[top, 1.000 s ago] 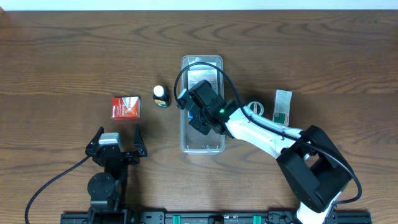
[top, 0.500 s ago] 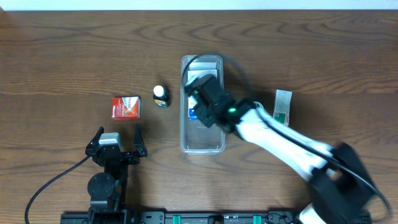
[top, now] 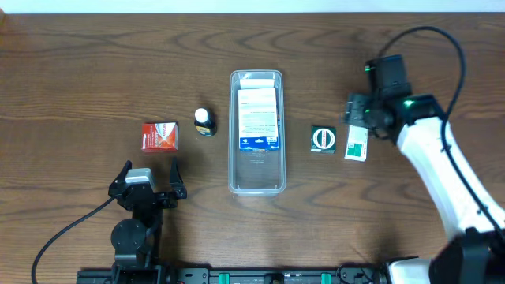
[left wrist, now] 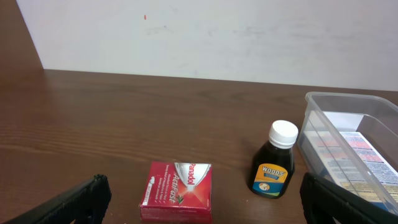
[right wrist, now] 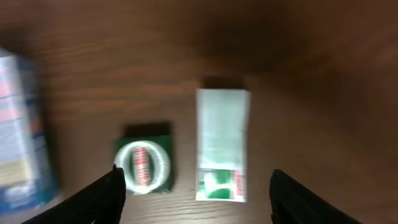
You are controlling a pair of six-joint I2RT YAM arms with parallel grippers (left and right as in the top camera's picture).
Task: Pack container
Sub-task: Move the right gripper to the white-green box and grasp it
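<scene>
The container is a long clear bin at the table's middle, with a blue-and-white box lying flat inside it. My right gripper hovers open to its right, nothing between its fingers. Below it, in the blurred right wrist view, lie a dark green box with a white ring and a white-and-green box. My left gripper rests open near the front edge. It faces a red box and a dark bottle with a white cap.
Overhead, the red box and the bottle stand left of the container. The dark green box and the white-and-green box lie to its right. The container's far left corner shows in the left wrist view.
My right gripper has opened, left the blue-and-white box in the container and swung right over the two green boxes. The left arm has not moved.
</scene>
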